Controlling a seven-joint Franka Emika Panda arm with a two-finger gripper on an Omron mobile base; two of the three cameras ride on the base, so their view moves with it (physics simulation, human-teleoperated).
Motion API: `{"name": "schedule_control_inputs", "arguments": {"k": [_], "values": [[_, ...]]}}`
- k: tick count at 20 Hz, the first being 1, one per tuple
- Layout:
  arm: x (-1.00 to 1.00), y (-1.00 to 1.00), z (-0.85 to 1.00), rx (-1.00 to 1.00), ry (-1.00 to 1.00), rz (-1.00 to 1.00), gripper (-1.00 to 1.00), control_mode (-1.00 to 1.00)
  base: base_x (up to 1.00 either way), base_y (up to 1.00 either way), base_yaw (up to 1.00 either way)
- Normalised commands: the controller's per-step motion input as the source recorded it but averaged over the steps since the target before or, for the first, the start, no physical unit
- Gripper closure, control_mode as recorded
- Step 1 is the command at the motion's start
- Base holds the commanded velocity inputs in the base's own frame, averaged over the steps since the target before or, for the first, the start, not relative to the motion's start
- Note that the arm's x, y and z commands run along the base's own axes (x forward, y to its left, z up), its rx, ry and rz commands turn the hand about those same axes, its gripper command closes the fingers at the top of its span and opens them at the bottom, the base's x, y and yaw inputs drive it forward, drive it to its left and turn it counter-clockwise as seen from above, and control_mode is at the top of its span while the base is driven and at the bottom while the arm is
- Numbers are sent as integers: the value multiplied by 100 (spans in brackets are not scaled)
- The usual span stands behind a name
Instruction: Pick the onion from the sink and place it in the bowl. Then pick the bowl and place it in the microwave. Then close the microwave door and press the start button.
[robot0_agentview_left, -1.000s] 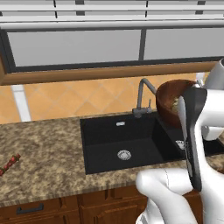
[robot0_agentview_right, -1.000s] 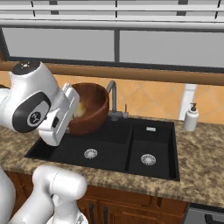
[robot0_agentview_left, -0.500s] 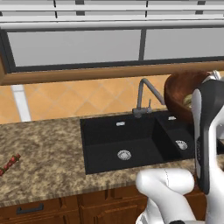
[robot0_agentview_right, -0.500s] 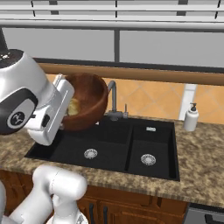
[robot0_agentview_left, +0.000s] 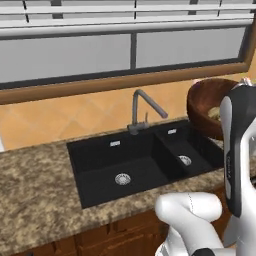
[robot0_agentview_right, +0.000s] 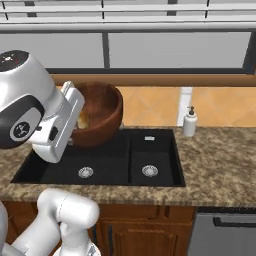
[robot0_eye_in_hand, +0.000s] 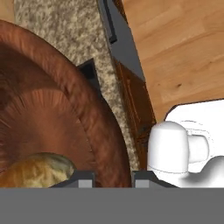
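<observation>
The arm rises bent, its forearm upright, lifting the bowl tilted above the sink and worktop. The pincer is narrowed onto the bowl's thick rim, one finger inside, one outside. The onion lies inside the bowl, just left of the pincer.

arm: glossy white rounded shells | joints: dark grey bands | wrist: boxy white housing | finger tips: small, dark

Tilted reddish-brown bowl holding the onion above the sink.
</observation>
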Motion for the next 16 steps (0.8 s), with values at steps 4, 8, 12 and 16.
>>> {"name": "schedule_control_inputs", "arguments": {"k": [4, 8, 12, 16], "values": [[0, 0, 0, 0, 0, 0, 100, 100, 0, -18, -96], [0, 0, 0, 0, 0, 0, 100, 100, 0, -4, -99], [0, 0, 0, 0, 0, 0, 100, 100, 0, -45, -88], [0, 0, 0, 0, 0, 0, 100, 100, 0, -56, -84]]}}
